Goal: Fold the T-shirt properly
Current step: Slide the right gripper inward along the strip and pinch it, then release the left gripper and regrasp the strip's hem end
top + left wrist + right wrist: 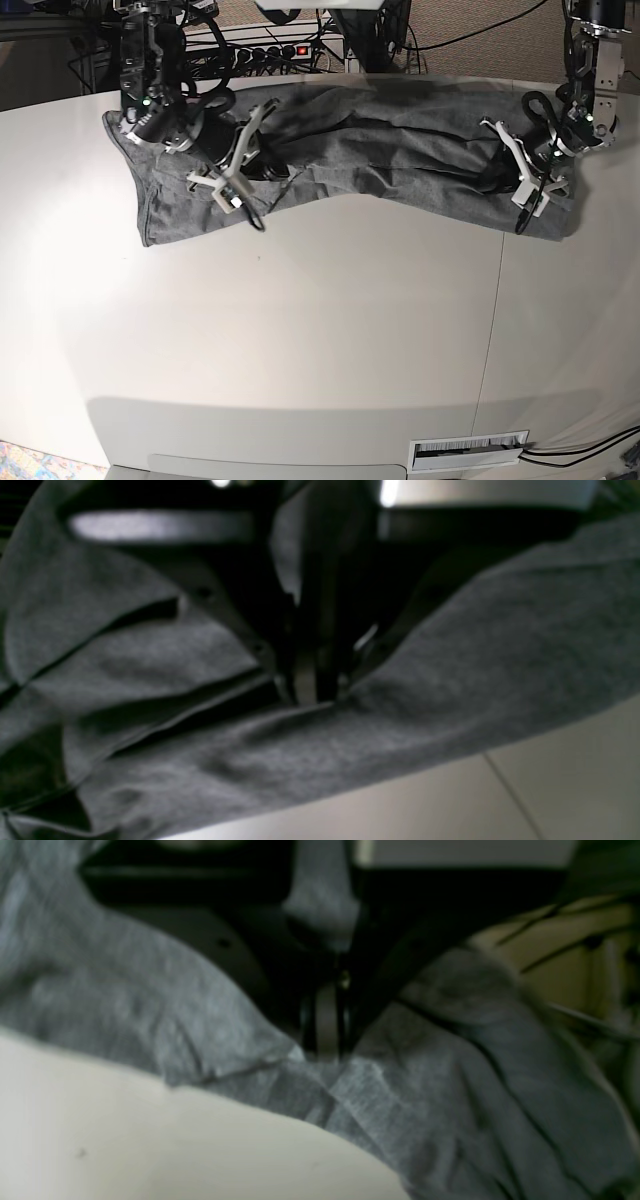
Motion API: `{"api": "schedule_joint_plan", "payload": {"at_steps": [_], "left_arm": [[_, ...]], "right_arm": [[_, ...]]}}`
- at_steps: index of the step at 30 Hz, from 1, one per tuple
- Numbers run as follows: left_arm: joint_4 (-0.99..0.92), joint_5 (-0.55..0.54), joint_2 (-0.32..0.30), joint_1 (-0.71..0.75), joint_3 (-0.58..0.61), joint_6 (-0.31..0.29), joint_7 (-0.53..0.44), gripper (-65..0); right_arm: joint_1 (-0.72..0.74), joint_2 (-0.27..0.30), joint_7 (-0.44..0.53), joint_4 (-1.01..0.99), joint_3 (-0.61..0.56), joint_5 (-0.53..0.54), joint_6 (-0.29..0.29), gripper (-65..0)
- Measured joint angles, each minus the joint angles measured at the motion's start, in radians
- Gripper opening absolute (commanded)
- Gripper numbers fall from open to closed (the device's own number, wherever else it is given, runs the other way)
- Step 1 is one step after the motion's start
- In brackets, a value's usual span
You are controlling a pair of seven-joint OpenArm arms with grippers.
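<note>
Heather-grey cotton fabric fills both wrist views close up: it is the plain short-sleeved T-shirt (370, 150), stretched in a long rumpled band across the far part of the pale, smooth desk (320, 340). In the base view its one end hangs down in a flap at the left, and the other end reaches the right side of the desk.

From the left wrist view, the left pincer (312, 692) has its dark fingers drawn close together with a fold of the grey cloth pinched between them, and the fabric spreads away on both sides. Seen from the base, this pincer (530, 195) sits at the right end of the garment.

From the right wrist view, the right pincer (322, 1047) is clamped tight on a creased edge of the T-shirt, just above the bare desk. It (228, 188) grips near the left end.
</note>
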Motion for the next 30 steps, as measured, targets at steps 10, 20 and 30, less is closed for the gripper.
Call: {"api": "schedule_joint_plan", "payload": {"at_steps": [10, 20, 30], "left_arm": [[0.000, 0.002, -0.001, 0.000, 0.000, 0.000, 0.013, -60.1], [0.002, -0.010, -0.035, -0.001, -0.003, 0.000, 0.071, -60.1], [0.085, -0.181, -0.039, -0.003, -0.237, -0.005, 0.174, -51.6]], "right_arm": [[0.024, 0.001, 0.168, -0.154, -0.100, -0.217, 0.010, -65.0], [0.102, -0.002, 0.193, -0.227, -0.091, -0.248, 0.015, -65.0], [0.108, -0.002, 0.193, -0.227, -0.091, -0.270, 0.012, -65.0]]}}
